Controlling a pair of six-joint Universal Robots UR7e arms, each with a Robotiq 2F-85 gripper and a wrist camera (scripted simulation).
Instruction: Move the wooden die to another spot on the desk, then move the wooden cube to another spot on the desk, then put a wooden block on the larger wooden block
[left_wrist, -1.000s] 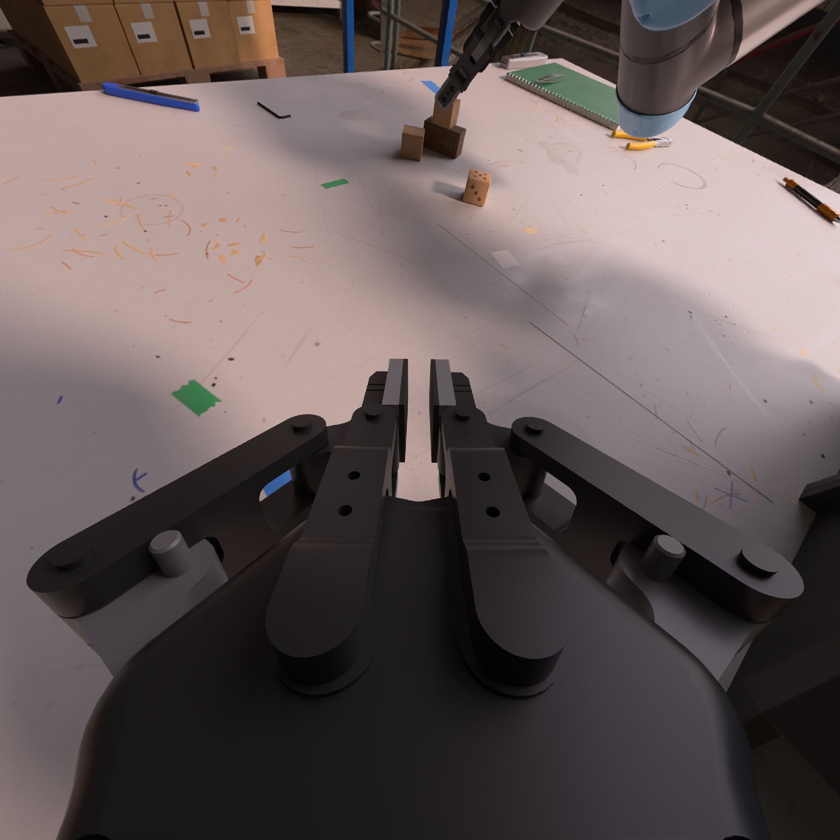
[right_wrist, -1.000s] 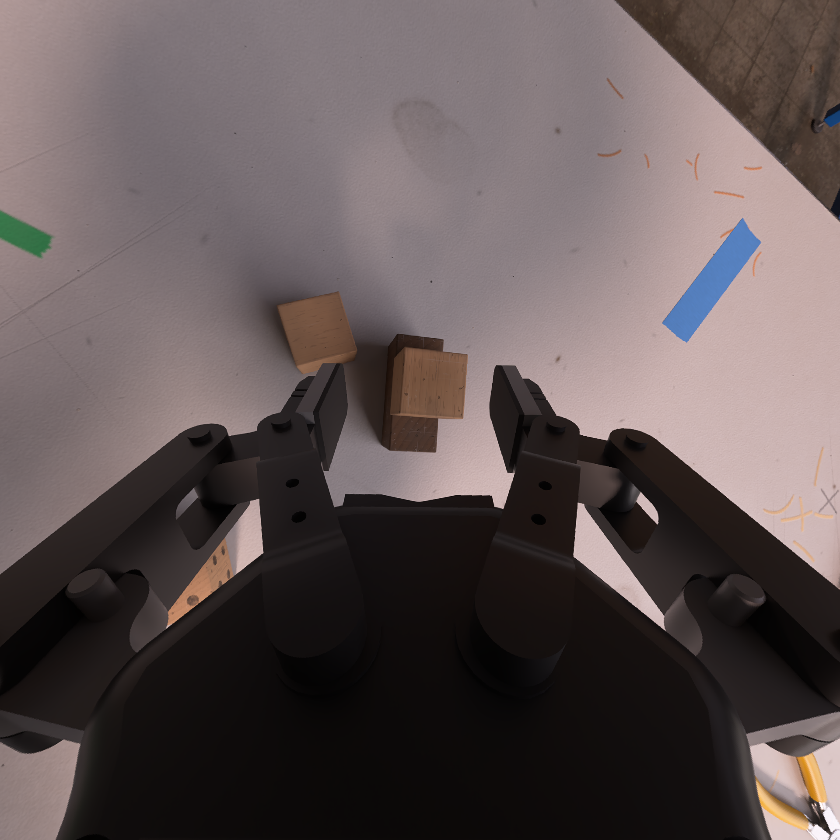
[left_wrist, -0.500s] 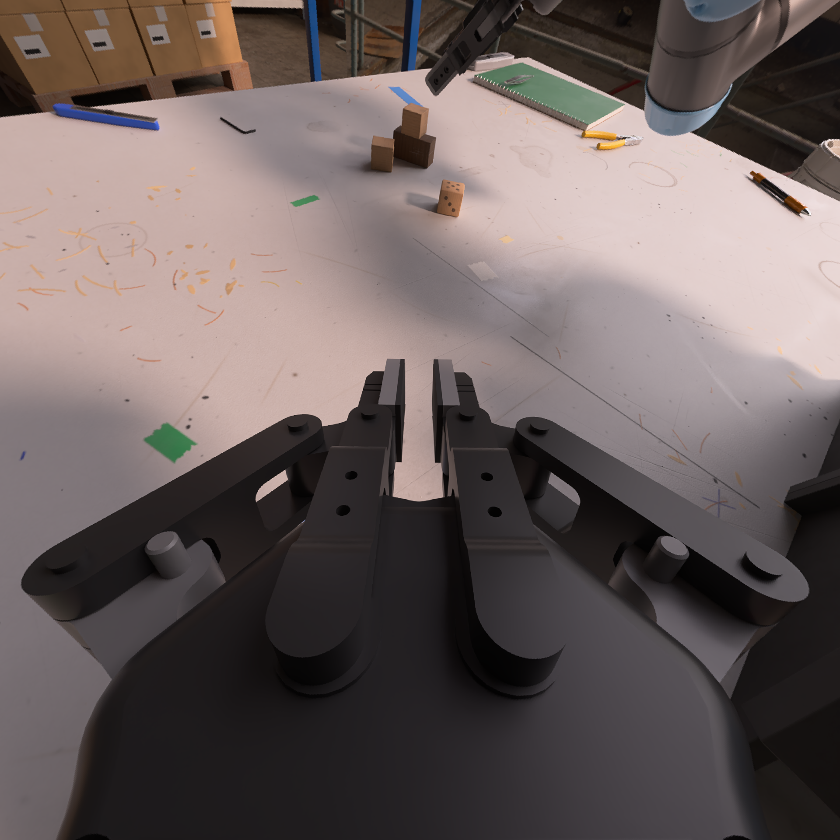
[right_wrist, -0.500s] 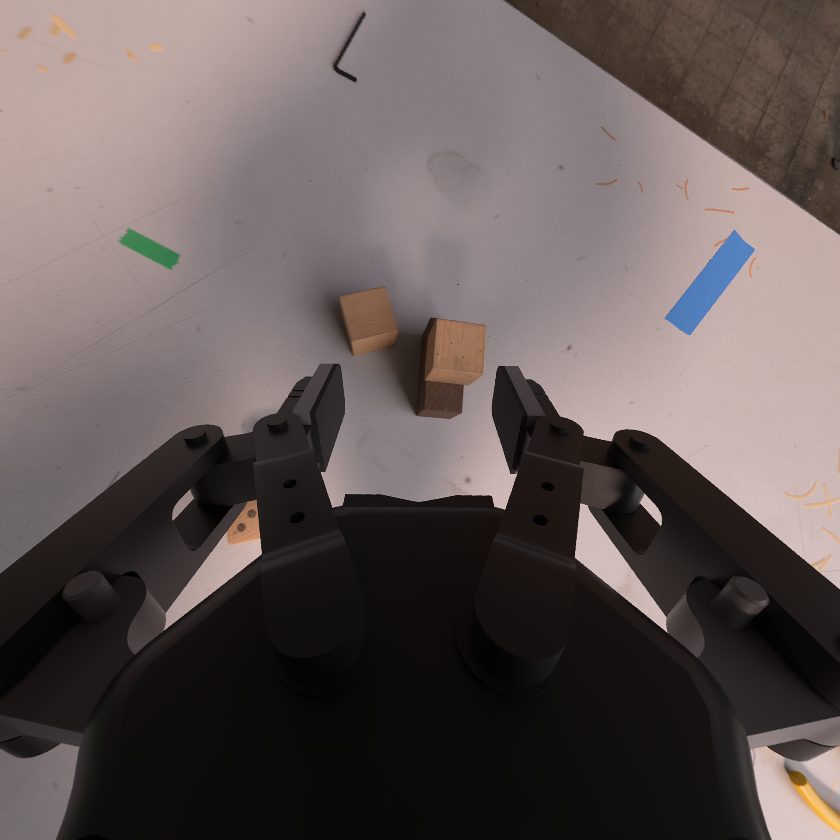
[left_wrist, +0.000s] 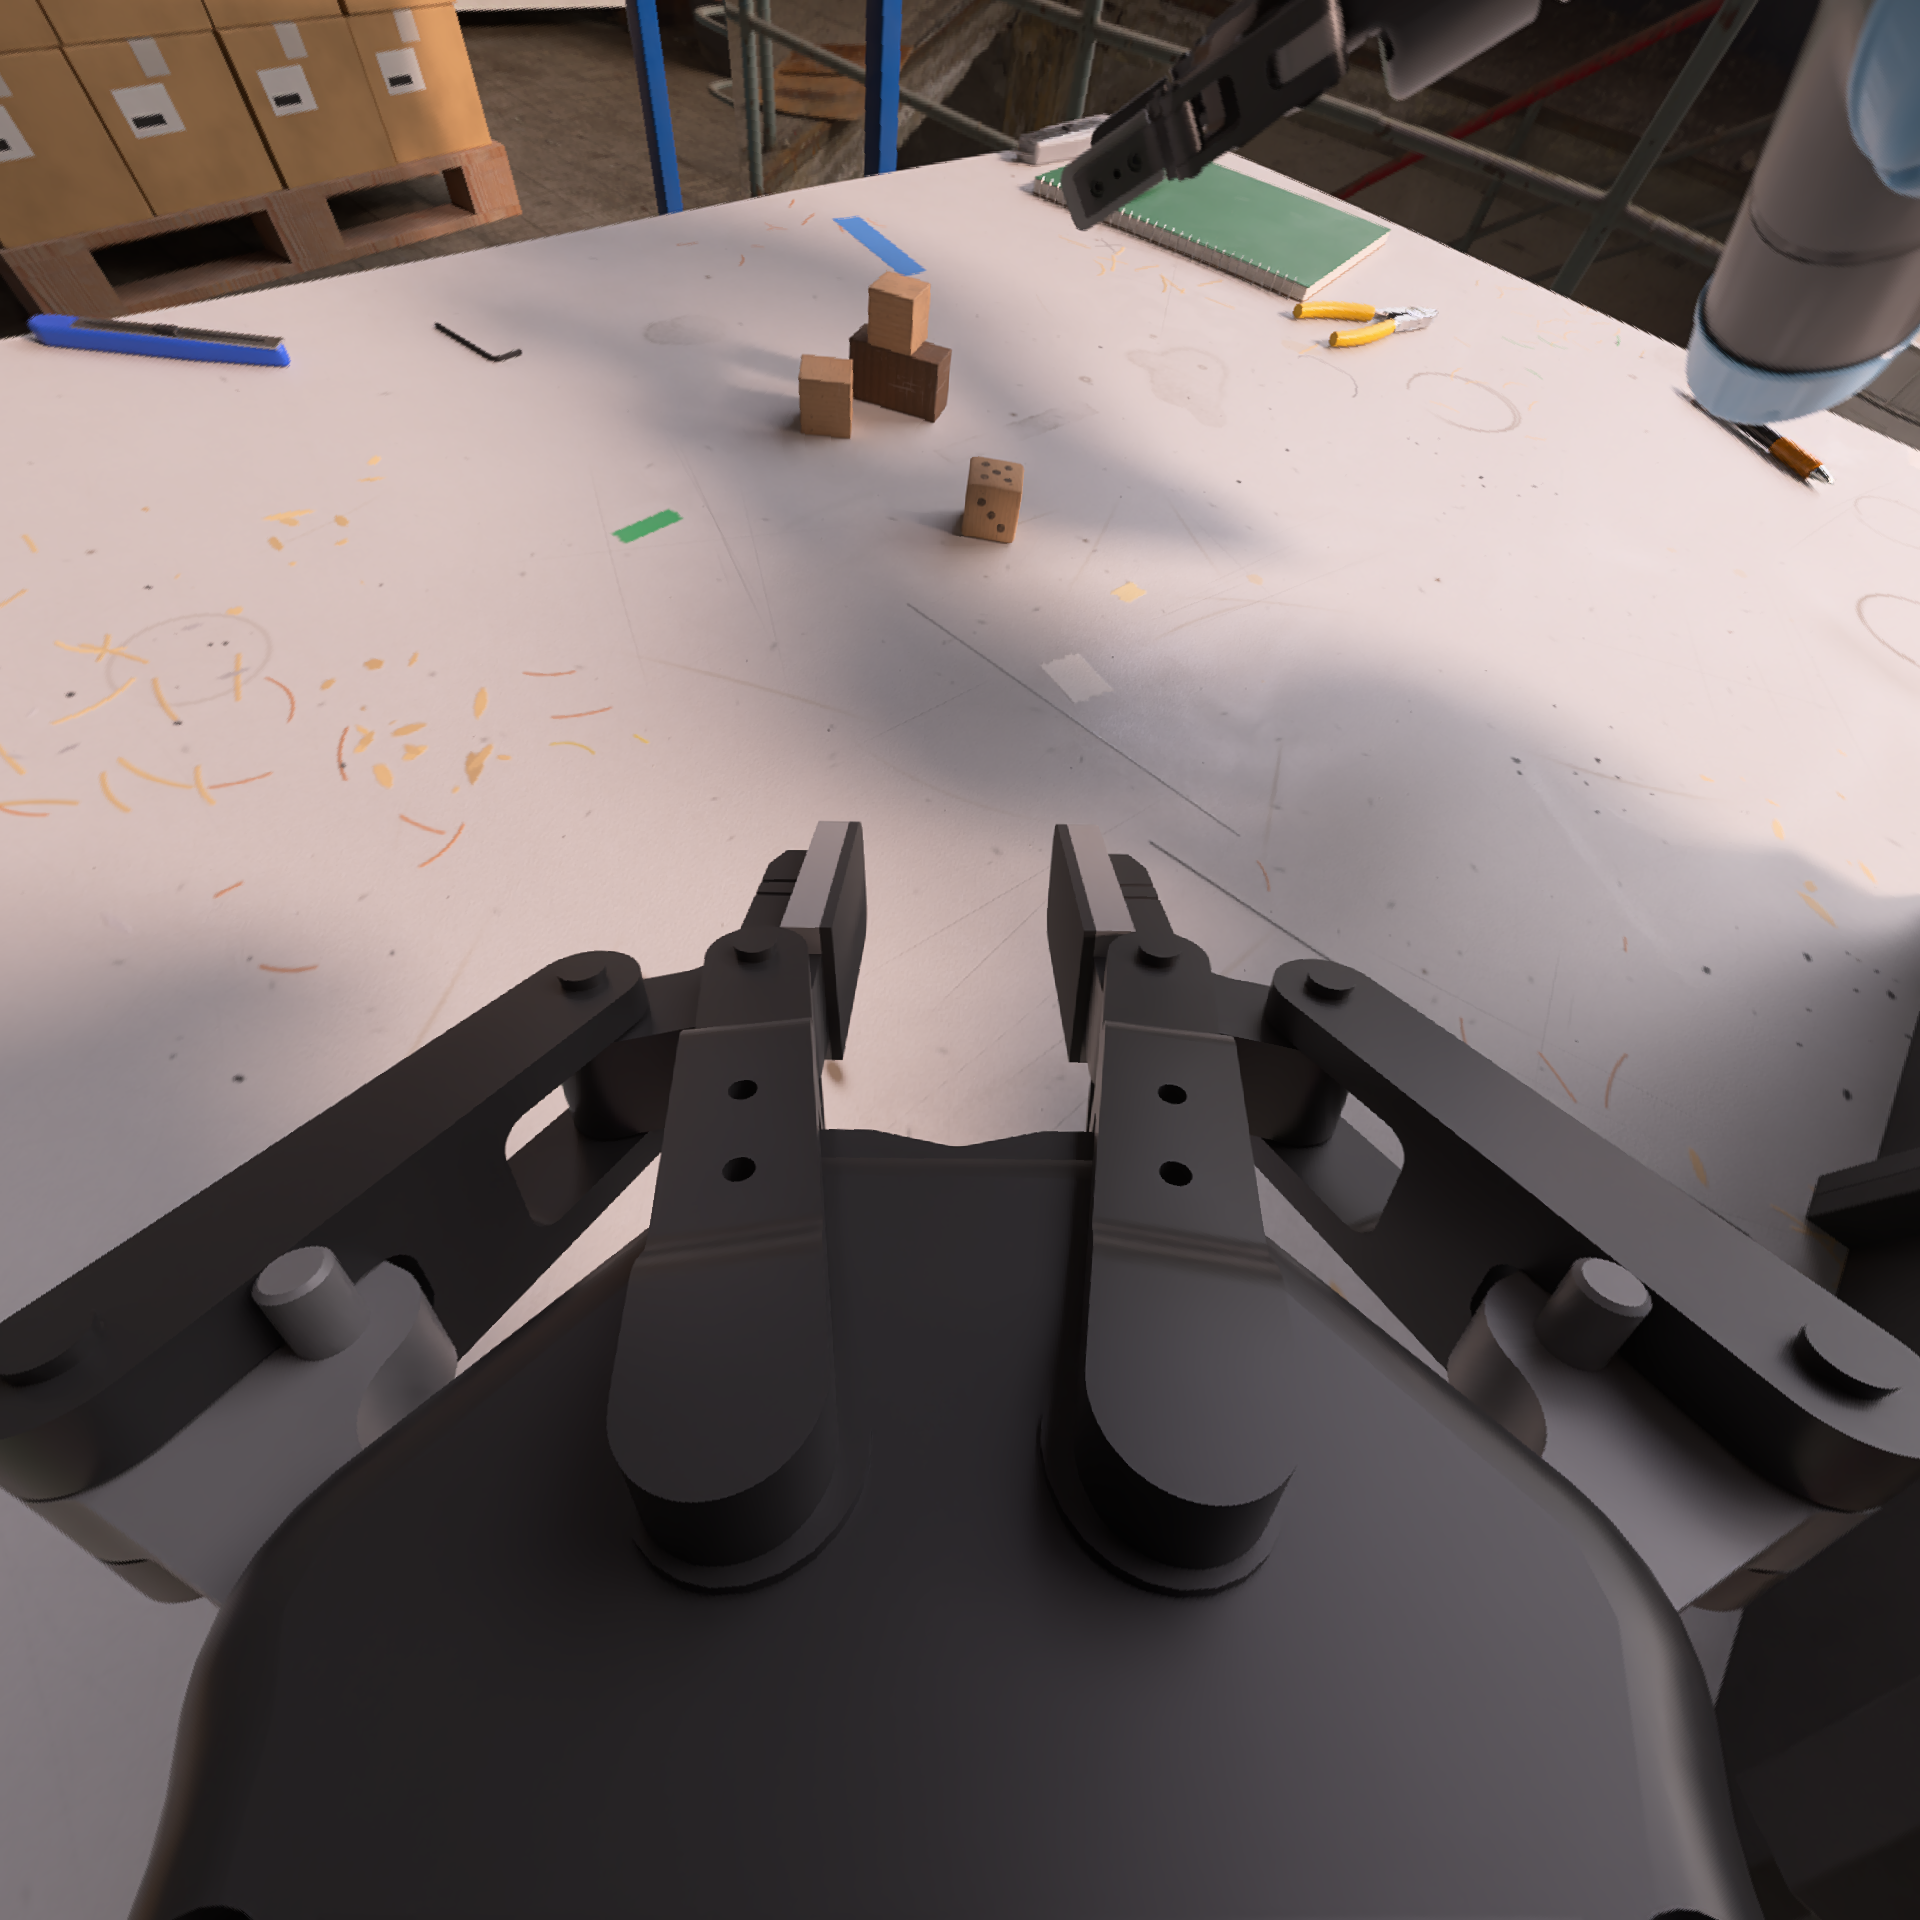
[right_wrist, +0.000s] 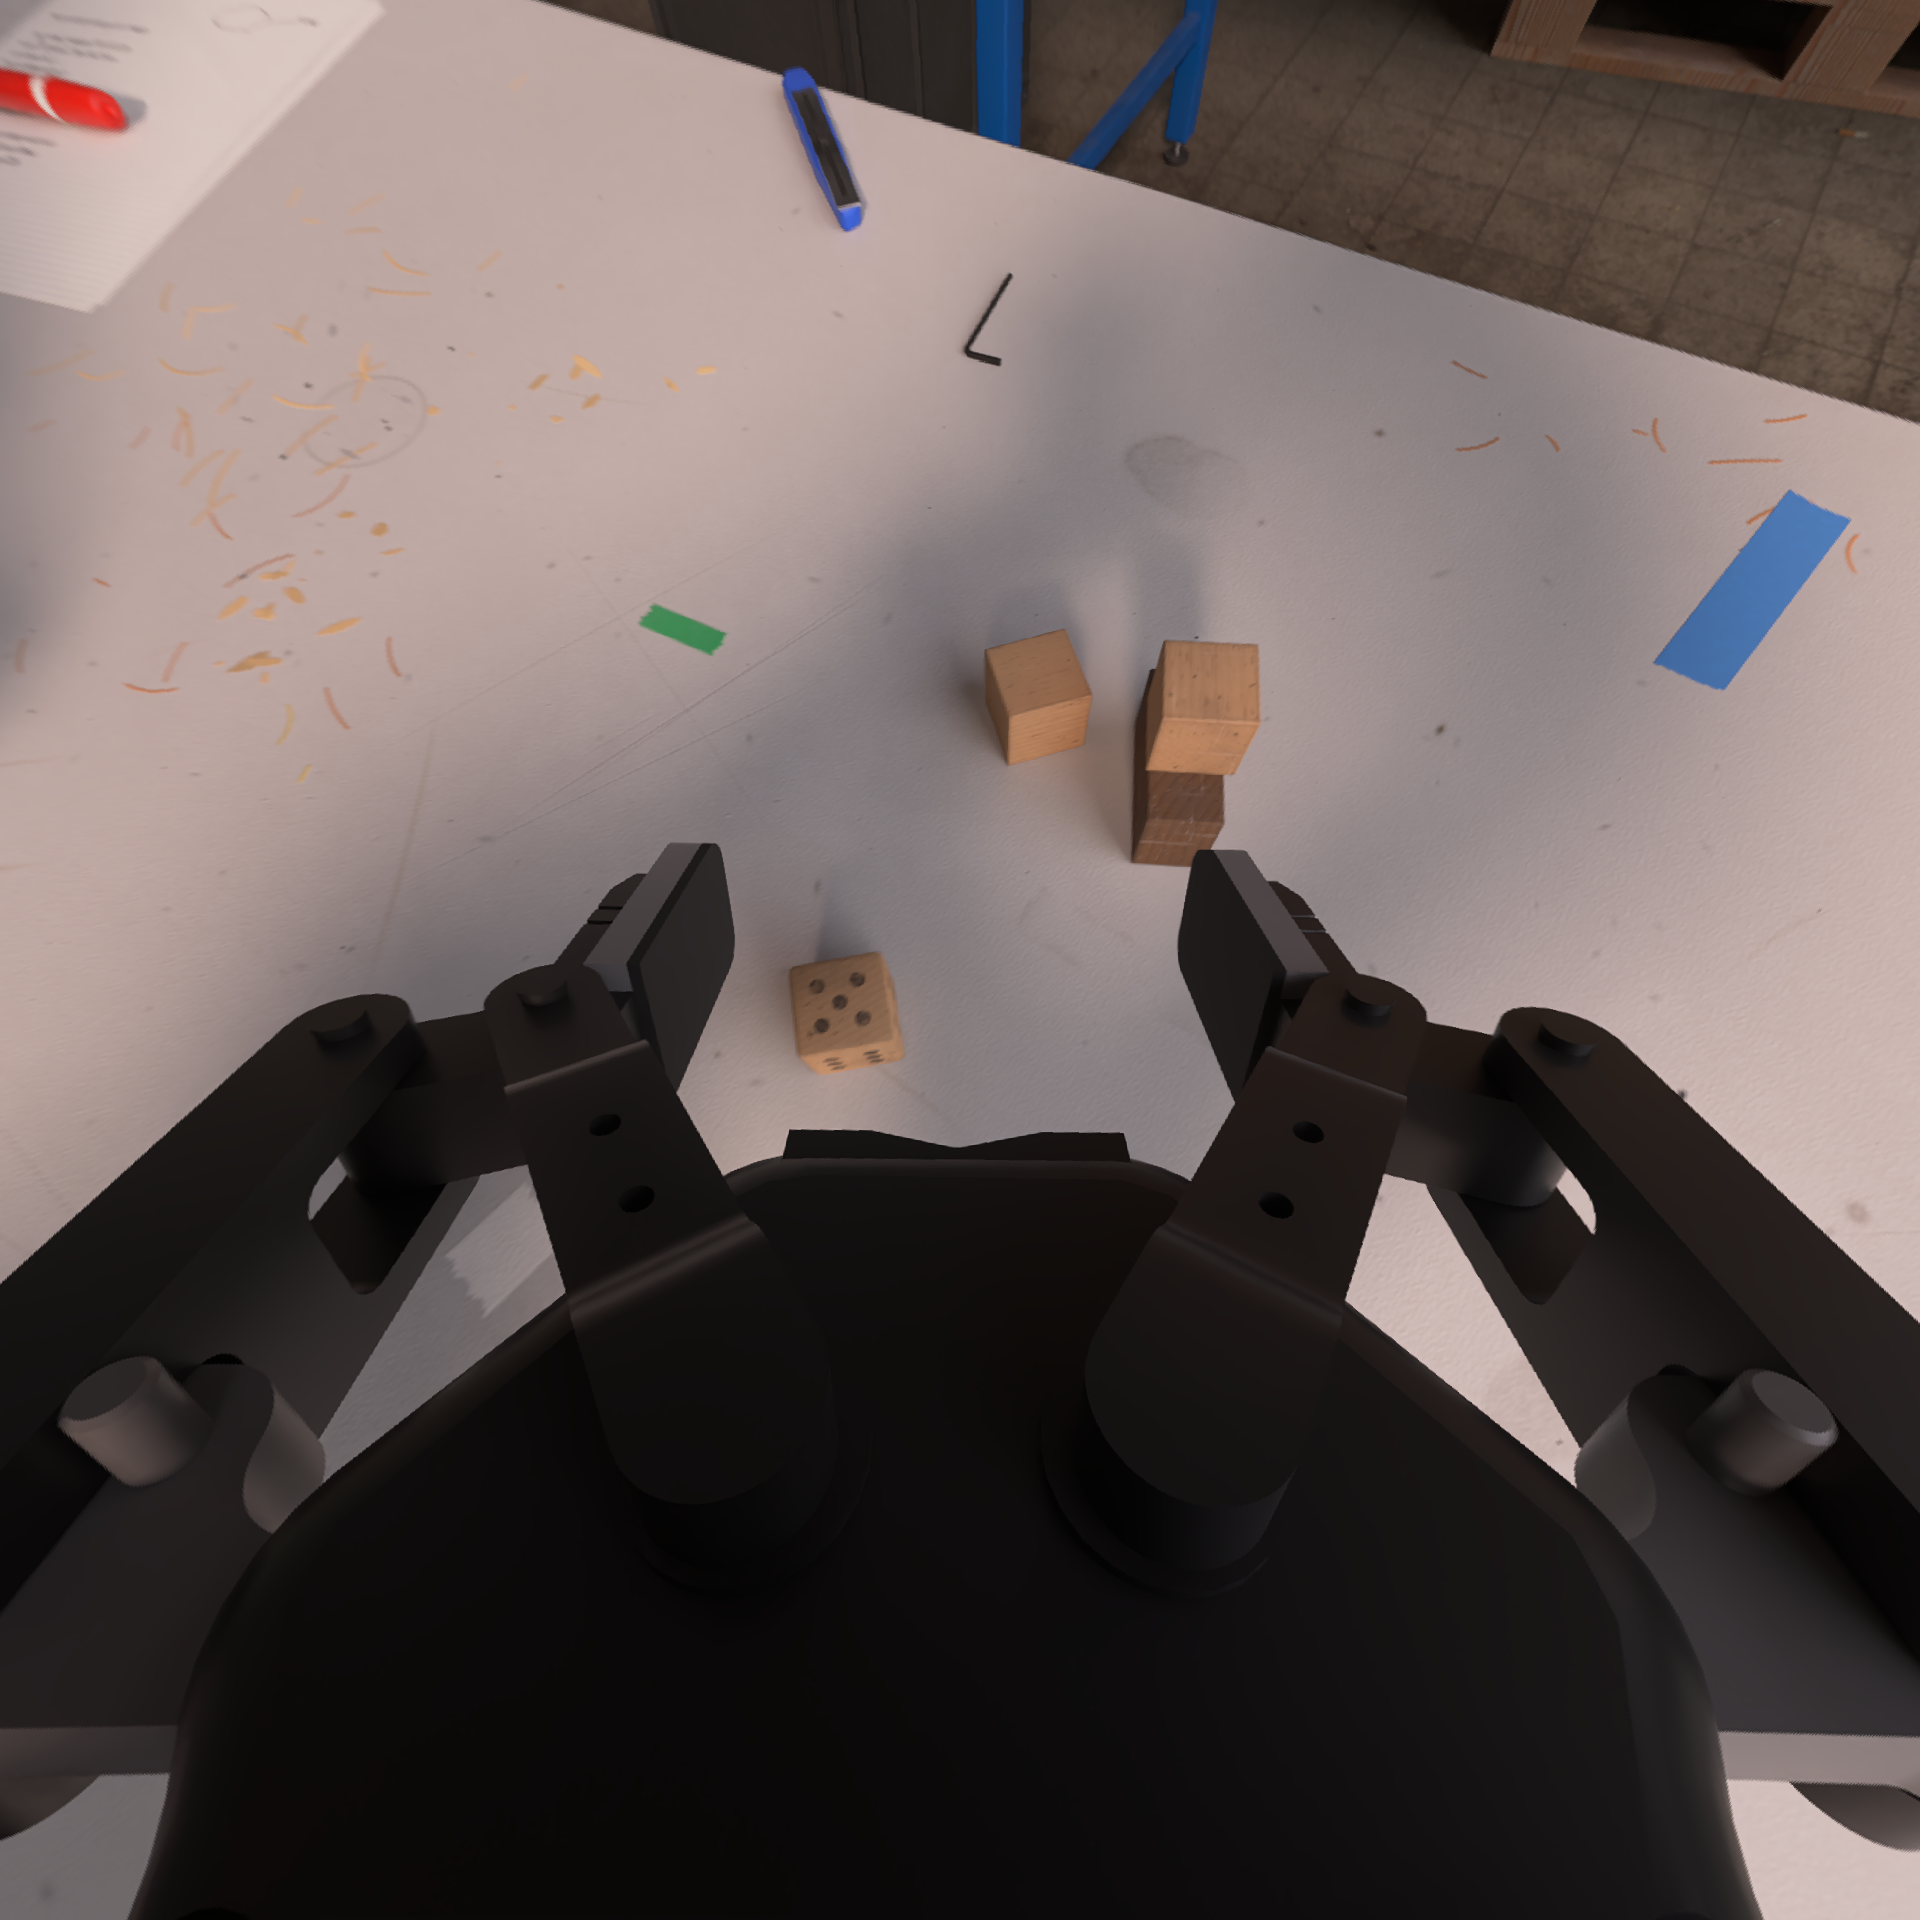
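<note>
A light wooden block (right_wrist: 1203, 707) rests on the larger dark wooden block (right_wrist: 1176, 819); the stack also shows in the left wrist view, light block (left_wrist: 898, 310) on dark block (left_wrist: 902, 376). A light wooden cube (right_wrist: 1037, 696) stands just left of the stack, also in the left wrist view (left_wrist: 826, 395). The wooden die (right_wrist: 844, 1012) stands nearer, also in the left wrist view (left_wrist: 992, 499). My right gripper (right_wrist: 956, 935) is open and empty, high above the die and blocks; it shows in the left wrist view (left_wrist: 1132, 171). My left gripper (left_wrist: 956, 914) is open and empty, far from the blocks.
On the desk (left_wrist: 1351, 644) lie a blue utility knife (right_wrist: 823, 151), a black hex key (right_wrist: 987, 324), a green notebook (left_wrist: 1236, 231), yellow pliers (left_wrist: 1361, 322), a pen (left_wrist: 1782, 452), blue tape (right_wrist: 1751, 590) and green tape (right_wrist: 681, 630). Paper with a red marker (right_wrist: 62, 104) lies far left.
My right gripper has risen and pulled back from the stack, leaving the light block on the dark block. My left gripper has opened wider and moved forward a little.
</note>
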